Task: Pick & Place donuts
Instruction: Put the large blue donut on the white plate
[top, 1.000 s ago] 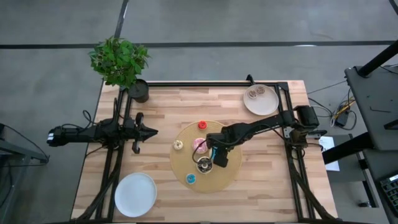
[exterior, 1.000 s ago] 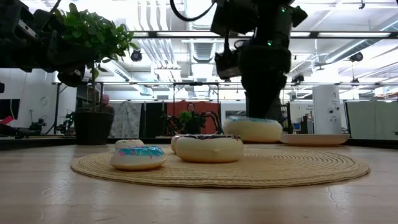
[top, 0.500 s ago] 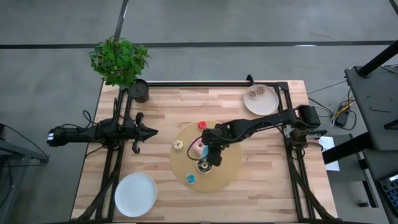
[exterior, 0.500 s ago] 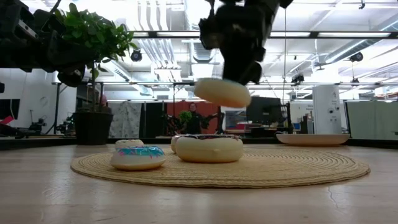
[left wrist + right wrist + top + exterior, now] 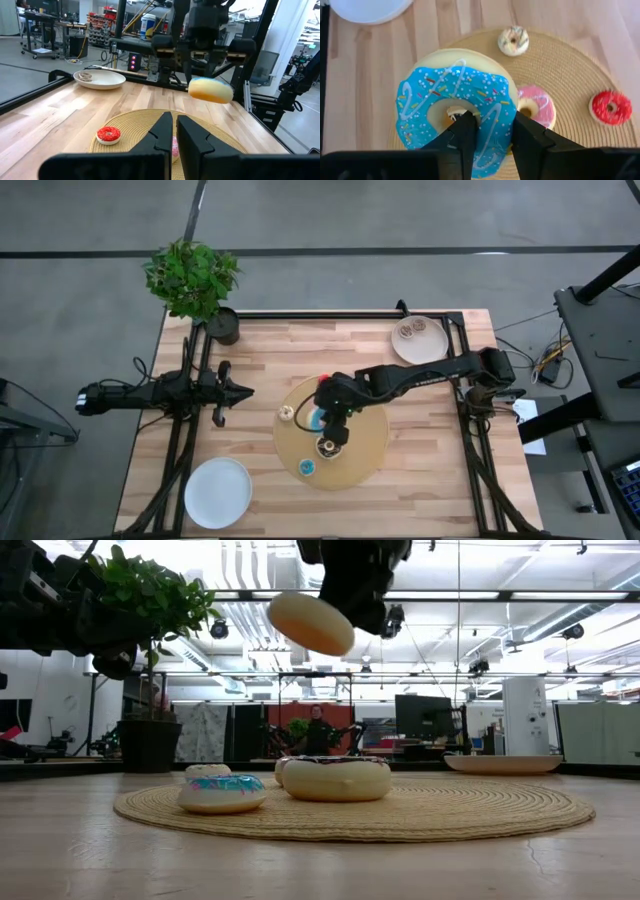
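Observation:
My right gripper (image 5: 490, 122) is shut on a large light-blue iced donut (image 5: 455, 107) with sprinkles and holds it above the round woven mat (image 5: 368, 442). The low view shows that donut (image 5: 310, 623) high in the air. On the mat lie a chocolate donut (image 5: 327, 446), a small blue one (image 5: 307, 468), a small cream one (image 5: 287, 413), a pink one (image 5: 535, 111) and a red one (image 5: 608, 107). My left gripper (image 5: 222, 392) waits shut at the table's left side. My right gripper has one finger (image 5: 465, 132) in the donut's hole and the other (image 5: 527, 137) outside the ring, pinching the iced ring wall (image 5: 495, 120) between them. It comes from above, pointing down. The donut hangs clear of the mat, tilted (image 5: 310, 623).
A white plate (image 5: 218, 492) sits at the near left corner. A second plate (image 5: 419, 340) with small pieces on it sits at the far right. A potted plant (image 5: 192, 280) stands at the far left corner. Bare wood lies around the mat.
My right gripper has risen and moved toward the table's left, carrying the light-blue donut. The donut was just above the mat a second ago; now it is lifted clear and tilted, well above the other donuts.

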You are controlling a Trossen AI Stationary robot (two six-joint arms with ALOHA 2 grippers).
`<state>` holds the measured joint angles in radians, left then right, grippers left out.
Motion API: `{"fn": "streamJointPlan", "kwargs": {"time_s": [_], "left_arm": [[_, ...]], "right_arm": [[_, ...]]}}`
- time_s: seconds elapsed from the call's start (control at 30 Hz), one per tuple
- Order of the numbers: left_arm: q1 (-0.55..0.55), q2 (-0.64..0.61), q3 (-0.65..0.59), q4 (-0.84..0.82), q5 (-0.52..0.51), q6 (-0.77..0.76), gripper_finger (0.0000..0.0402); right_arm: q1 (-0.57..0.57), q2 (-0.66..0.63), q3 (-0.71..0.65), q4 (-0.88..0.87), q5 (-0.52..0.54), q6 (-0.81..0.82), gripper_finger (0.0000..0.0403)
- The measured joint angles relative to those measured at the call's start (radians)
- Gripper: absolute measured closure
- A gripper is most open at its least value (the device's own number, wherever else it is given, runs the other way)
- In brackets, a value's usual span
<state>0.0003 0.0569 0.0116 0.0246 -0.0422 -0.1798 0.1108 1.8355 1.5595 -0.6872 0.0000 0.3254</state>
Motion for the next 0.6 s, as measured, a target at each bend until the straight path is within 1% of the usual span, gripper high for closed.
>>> {"fn": "streamJointPlan", "kwargs": {"time_s": [0.23, 0.6], "left_arm": [[0.0, 0.0, 0.0, 0.0, 0.0, 0.0, 0.0401], [0.0, 0.0, 0.0, 0.0, 0.0, 0.0, 0.0401]], "right_arm": [[-0.014, -0.004, 0.049, 0.01, -0.001, -0.105, 0.031], [-0.016, -0.004, 0.157, 0.005, -0.001, -0.228, 0.0301]]}}
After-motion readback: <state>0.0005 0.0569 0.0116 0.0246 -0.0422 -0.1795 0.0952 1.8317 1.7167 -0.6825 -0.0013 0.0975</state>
